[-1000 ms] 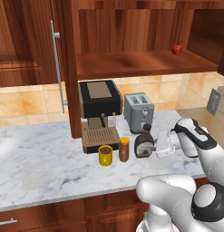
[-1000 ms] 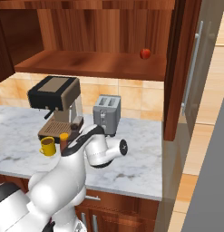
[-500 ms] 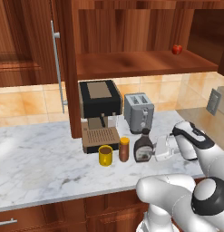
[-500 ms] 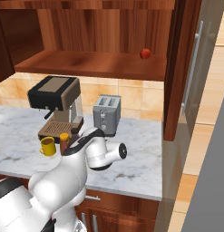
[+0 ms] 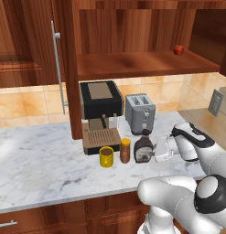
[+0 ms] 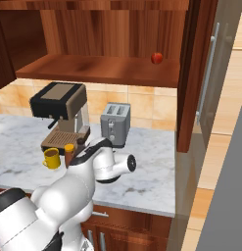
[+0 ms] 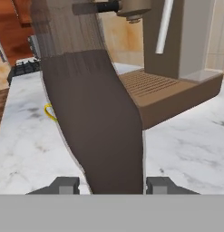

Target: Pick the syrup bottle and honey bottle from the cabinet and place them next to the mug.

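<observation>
The dark brown syrup bottle [image 5: 143, 147] stands upright at the counter, just right of the honey bottle [image 5: 125, 151]. My gripper [image 5: 156, 152] is shut on it from the right. In the hand view the syrup bottle [image 7: 95, 113] rises between the two fingertips [image 7: 65, 185], and a sliver of the yellow mug [image 7: 49, 112] shows behind it. The mug [image 5: 105, 156] sits left of the honey bottle, in front of the coffee machine. From the right, my arm hides most of the syrup bottle; the mug [image 6: 51, 158] and honey bottle [image 6: 69, 154] are visible. The cabinet [image 5: 142, 64] above stands open.
A coffee machine [image 5: 101, 114] and a toaster [image 5: 140, 112] stand behind the bottles. A small red apple [image 5: 178, 49] lies on the cabinet shelf at the right. The cabinet door [image 5: 64, 68] with its silver handle hangs open beside the coffee machine.
My gripper has carried the syrup bottle slightly down and to the left, closer to the honey bottle. The mug and honey bottle have not moved.
</observation>
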Motion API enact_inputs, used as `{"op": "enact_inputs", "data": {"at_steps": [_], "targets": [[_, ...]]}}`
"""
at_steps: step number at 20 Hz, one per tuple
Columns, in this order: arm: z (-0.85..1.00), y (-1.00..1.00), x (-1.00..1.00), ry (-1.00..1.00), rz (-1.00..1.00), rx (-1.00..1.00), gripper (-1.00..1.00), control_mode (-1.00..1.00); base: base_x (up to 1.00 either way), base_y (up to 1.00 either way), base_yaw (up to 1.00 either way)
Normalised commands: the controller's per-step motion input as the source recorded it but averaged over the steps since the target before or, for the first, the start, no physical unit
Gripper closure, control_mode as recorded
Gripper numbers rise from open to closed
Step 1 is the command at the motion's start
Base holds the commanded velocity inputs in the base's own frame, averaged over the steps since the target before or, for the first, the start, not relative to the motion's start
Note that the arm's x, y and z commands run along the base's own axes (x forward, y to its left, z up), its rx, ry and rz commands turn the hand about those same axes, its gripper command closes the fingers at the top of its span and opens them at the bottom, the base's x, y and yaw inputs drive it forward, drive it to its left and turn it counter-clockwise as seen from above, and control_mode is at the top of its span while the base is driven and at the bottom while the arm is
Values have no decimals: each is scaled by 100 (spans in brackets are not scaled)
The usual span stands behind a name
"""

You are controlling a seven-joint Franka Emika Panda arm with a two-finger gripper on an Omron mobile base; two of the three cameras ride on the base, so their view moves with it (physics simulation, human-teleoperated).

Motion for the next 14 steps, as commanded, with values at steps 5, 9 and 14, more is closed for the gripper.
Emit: {"op": "enact_inputs", "data": {"at_steps": [5,9,14], "targets": [[0,0,19,0,0,0,100,-100,0,0,0],[0,-4,8,0,0,0,100,-100,0,0,0],[-1,-20,0,0,0,0,100,-100,0,0,0]]}}
